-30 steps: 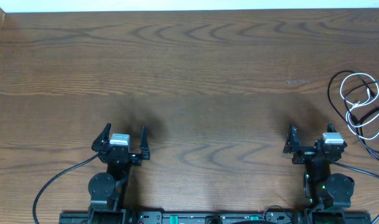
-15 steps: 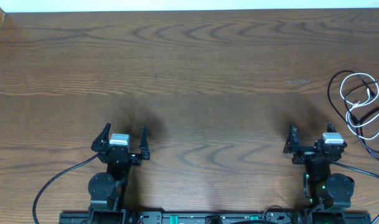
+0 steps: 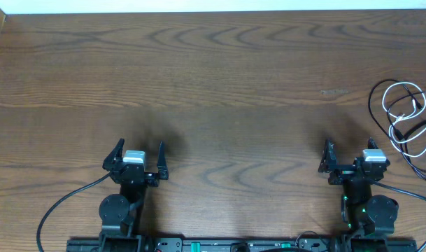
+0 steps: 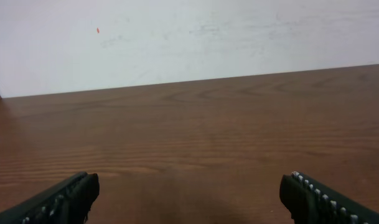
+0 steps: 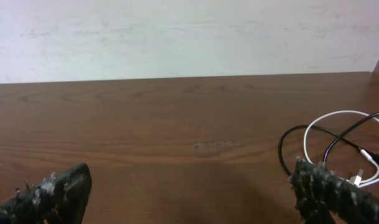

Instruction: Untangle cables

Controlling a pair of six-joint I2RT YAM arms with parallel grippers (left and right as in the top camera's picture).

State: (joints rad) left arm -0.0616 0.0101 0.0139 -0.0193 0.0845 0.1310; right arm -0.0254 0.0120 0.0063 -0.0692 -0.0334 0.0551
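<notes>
The cables lie in a loose tangle at the table's far right edge, thin white loops crossed with a black cord. In the right wrist view the white loop and the black cord show just beyond the right fingertip, which hides part of them. My right gripper stands open and empty, down and to the left of the tangle. Far over on the left, my left gripper is open too, with only bare wood between its fingers.
A brown wooden table stretches to a white wall at the back. Thick black arm wires trail near the front edge beside both arm bases. The tangle lies close to the table's right border.
</notes>
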